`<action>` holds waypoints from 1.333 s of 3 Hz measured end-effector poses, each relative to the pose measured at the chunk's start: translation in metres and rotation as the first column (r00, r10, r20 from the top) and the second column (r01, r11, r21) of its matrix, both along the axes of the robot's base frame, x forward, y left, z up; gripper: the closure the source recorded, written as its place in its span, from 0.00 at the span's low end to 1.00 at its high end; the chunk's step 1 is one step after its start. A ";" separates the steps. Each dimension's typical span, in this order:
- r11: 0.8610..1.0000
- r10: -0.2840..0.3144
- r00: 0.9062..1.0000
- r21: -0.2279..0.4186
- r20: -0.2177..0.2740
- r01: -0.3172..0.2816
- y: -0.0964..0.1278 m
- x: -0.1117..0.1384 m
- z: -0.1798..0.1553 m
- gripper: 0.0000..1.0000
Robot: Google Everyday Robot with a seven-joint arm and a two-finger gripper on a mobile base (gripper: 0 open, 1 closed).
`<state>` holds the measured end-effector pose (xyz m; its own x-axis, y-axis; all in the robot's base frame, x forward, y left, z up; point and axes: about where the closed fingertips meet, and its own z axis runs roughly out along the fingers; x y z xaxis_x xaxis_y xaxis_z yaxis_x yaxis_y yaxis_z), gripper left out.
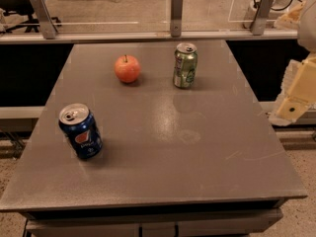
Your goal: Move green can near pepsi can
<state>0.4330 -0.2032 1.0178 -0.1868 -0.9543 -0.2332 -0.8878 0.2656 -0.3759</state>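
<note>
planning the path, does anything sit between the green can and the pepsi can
Nothing visible does: bare table lies between the green can and the pepsi can. The apple sits just behind that line. The claw hangs off the table's right edge.

The gray table (197,147) holds three things. The green can (185,65) stands near the back. A red apple (127,68) sits near it, on its left, not touching. The pepsi can (80,131) stands at the front left, well apart from both. The gripper (295,98) hangs beside the table's right edge.
</note>
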 end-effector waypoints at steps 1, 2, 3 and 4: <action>1.000 0.000 1.000 0.000 0.000 0.000 0.000 0.000 0.000 0.00; 1.000 0.009 1.000 0.010 0.014 -0.009 0.002 0.016 0.000 0.00; 0.997 0.067 0.996 0.031 0.056 -0.069 0.020 0.069 -0.006 0.00; 0.987 0.123 0.988 0.089 0.093 -0.131 0.041 0.142 -0.019 0.00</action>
<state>0.5753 -0.1625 0.9993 -0.0405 -0.9419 -0.3335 -0.8816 0.1908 -0.4317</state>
